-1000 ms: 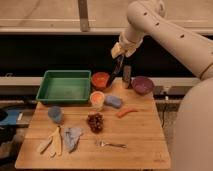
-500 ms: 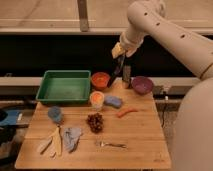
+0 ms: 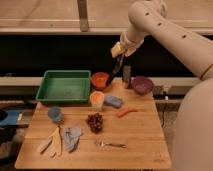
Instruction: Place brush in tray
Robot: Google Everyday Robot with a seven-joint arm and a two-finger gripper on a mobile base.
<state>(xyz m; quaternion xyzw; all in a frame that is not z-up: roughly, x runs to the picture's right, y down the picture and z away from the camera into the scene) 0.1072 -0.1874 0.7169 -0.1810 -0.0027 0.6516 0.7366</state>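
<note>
The brush [image 3: 125, 75] is gripped in the closed claw [image 3: 118, 59] above the worktop [image 3: 142, 137] – raised, seemingly, so the tray [image 3: 44, 86] wall is cleared.

Slim black brush [image 3: 118, 65] dangles in clamped tool [image 3: 118, 51], right of green tray [image 3: 65, 87].

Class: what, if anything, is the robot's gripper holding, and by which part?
The gripper, high over the table at its back edge, holds the brush by the top end of its handle, jaws shut on it; the rest hangs down.
</note>
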